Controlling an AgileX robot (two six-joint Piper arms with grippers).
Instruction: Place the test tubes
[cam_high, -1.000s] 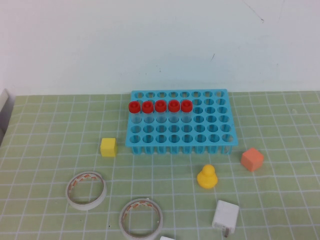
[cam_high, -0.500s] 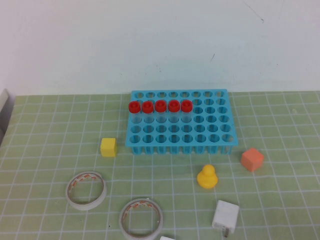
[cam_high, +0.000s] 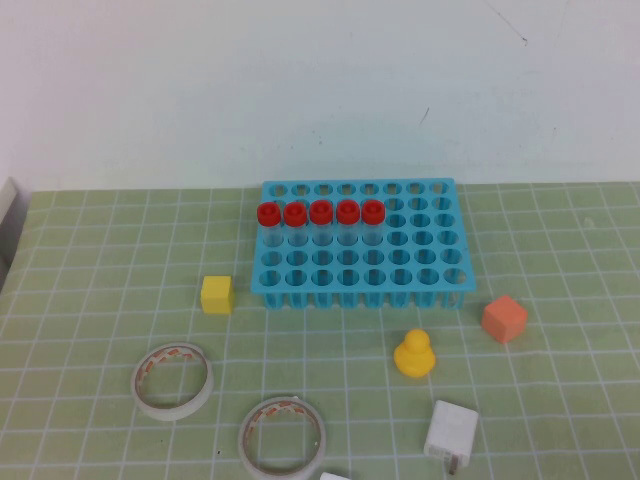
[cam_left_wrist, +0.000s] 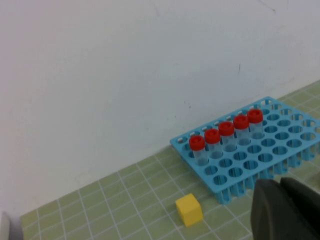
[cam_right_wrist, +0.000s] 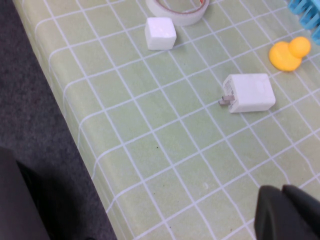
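Test tubes (cam_high: 321, 222): five clear tubes with red caps, upright and side by side in one line.
Where they sit: in the blue rack (cam_high: 430, 262), in its second row from the wall, filling the five holes from the rack's left end; the holes to the right in that row are open.
Rack: a blue grid of round holes on short legs, standing on the green checked mat (cam_high: 90, 260) close to the white wall (cam_high: 300, 90).
Yellow cube (cam_high: 217, 294): on the mat just beside the rack's front left corner, not touching it.
Orange cube (cam_high: 504, 318): off the rack's front right corner, apart from it.
Yellow duck (cam_high: 414, 354): in front of the rack, between it and the white charger (cam_high: 451, 434).
Tape rolls: one (cam_high: 172, 379) at the front left, a second (cam_high: 282, 437) nearer the mat's front edge, both flat.
White cube (cam_right_wrist: 160, 33): near the front edge, beside the second roll.
Left gripper (cam_left_wrist: 281, 192): seen only from its own wrist camera, back from the rack's front side, well apart from the tubes; jaws pressed together, holding nothing.
Right gripper (cam_right_wrist: 282, 200): seen only from its own wrist camera, by the mat's front edge, apart from the charger; jaws pressed together, empty.
In the way: nothing stands over the tubes' caps.
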